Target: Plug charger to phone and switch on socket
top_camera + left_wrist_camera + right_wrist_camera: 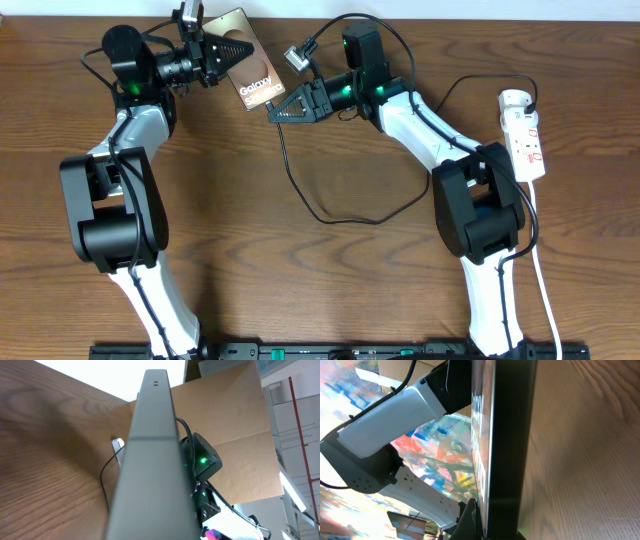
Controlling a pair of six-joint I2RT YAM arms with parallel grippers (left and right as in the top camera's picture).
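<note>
My left gripper [222,55] is shut on the phone [250,70] and holds it tilted above the table's far edge, bronze "Galaxy" back facing up. In the left wrist view the phone's grey edge [150,460] fills the middle. My right gripper [275,112] is shut, its tips at the phone's lower end, where the charger cable [300,195] begins. The tip itself is hidden. The right wrist view shows the phone's dark edge [510,435] close up. The cable loops across the table to the white socket strip [527,140] at the right.
The strip's thick white cord [542,270] runs down the right side toward the front edge. Both arm bases stand at the front. The black cable's loop lies on the wood between the arms. Cardboard [235,435] stands beyond the table's right end.
</note>
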